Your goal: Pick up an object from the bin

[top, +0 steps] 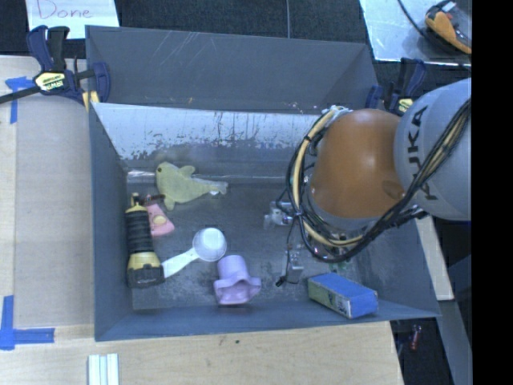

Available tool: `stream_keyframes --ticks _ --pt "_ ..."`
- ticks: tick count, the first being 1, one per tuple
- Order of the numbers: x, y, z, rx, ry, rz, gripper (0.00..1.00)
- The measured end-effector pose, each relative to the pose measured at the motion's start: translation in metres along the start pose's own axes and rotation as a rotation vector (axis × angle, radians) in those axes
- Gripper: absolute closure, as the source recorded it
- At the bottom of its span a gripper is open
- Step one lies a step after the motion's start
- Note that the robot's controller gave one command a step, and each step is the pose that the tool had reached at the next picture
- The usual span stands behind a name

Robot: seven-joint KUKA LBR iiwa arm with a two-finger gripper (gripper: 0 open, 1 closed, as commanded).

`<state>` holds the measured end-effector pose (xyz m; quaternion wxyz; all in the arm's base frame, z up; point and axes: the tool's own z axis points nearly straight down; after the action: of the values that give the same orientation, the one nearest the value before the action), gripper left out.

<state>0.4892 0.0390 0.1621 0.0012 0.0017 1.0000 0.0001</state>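
from where i stand, the arm's orange cover (pixel 357 167) hides most of the pincer (pixel 292 265). just its lower end pokes out, low over the floor of the bin (pixel 112 215). i can't tell how far open it is, nor whether it has hold of anything.

to do this step well, i'd say it should settle on one thing that lies by itself and come straight down over its middle. it should close across the narrow side, so the neighbours and the wall aren't nudged. the near wall is close here, so a squared-up approach matters.

the two nearest candidates flank the pincer. a blue-green box (pixel 342 295) lies flat just to its right and a little nearer the front wall. a lilac toy (pixel 235 281) sits near on its left. the pincer seems to be above the bare patch between them, not squarely over either one.

further left and close together are a white scoop (pixel 200 249), a black and yellow torch (pixel 140 243) with a small pink piece (pixel 160 221) beside it, and a pale yellow fish (pixel 184 184) towards the back.
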Motion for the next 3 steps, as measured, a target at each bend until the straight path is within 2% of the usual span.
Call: stream_keyframes --ticks 1,2,3 --pt "0.000 0.000 0.000 0.000 0.000 0.000 0.00" --pt "-0.013 -0.051 0.067 0.002 0.004 -0.167 0.00" --pt "0.007 0.016 0.037 0.000 0.000 -0.029 1.00"
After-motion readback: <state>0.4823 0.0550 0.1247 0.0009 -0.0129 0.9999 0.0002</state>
